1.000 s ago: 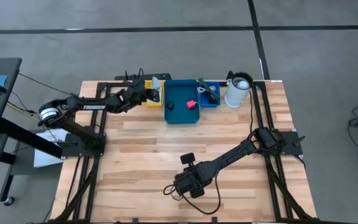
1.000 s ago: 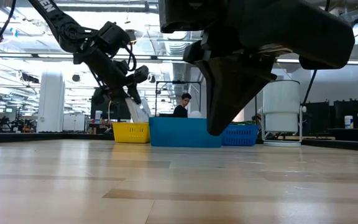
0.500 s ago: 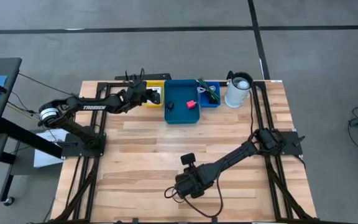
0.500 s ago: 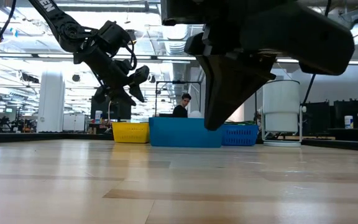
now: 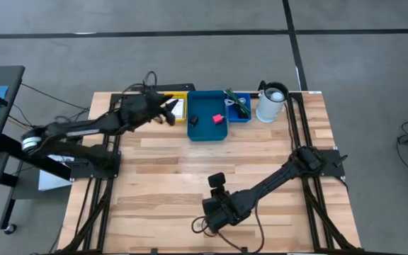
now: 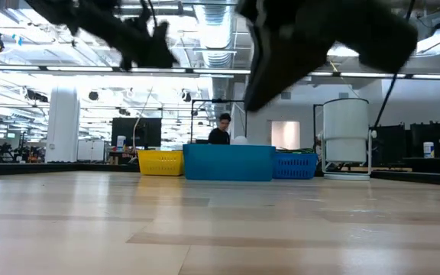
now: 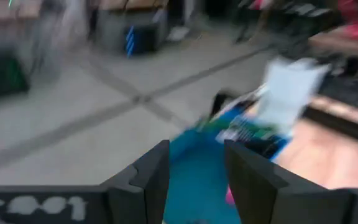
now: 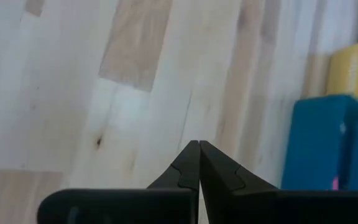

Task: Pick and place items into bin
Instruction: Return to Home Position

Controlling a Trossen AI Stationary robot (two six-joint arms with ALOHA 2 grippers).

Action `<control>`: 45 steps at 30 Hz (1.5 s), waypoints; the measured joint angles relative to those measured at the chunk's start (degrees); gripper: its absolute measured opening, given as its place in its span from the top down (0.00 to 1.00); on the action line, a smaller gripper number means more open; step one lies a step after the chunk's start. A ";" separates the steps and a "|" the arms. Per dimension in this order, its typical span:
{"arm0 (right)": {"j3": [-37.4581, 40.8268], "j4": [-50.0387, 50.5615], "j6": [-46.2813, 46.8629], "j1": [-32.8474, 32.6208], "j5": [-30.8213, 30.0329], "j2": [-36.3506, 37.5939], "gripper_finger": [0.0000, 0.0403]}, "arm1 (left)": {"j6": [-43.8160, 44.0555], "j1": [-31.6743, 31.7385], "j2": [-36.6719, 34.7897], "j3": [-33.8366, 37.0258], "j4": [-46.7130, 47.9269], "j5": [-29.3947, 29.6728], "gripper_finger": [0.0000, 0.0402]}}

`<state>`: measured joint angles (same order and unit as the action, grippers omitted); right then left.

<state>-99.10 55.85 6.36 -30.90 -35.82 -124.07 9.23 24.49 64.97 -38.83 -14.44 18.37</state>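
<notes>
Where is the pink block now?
In the high view, the pink block lies inside the big blue bin at the far edge of the table, right of a small black piece.

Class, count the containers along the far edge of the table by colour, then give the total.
Yellow: 1, the yellow plastic basket
Blue: 2, the large blue plastic bin and the small blue mesh basket
White: 1, the white cylindrical container
Total: 4

smooth pale wooden table, planks with a soft satin sheen; plastic-looking blue tub and yellow basket, both fairly matt; matt black right gripper.
</notes>
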 joint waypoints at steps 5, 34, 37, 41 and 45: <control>4.91 -6.48 -8.06 2.52 2.08 9.46 1.00 | -10.76 -5.26 -13.23 0.00 1.49 -0.07 0.65; 90.87 -89.72 -15.40 28.31 43.45 83.98 1.00 | -10.57 -40.98 -56.44 35.24 2.89 22.43 0.65; 90.87 -84.20 -15.36 33.56 50.24 88.62 1.00 | -9.59 -42.06 -57.21 36.41 3.11 23.03 0.65; 90.82 -73.61 -15.15 40.08 53.78 98.60 1.00 | -9.50 -42.65 -57.55 37.36 3.45 23.05 0.65; 92.05 -66.48 -14.09 41.40 53.80 109.07 1.00 | -9.48 -42.62 -57.55 37.83 3.26 23.07 0.65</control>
<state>-7.04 -10.63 -7.73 10.50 17.98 -15.00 -0.25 -18.13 7.42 -1.00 -11.18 41.44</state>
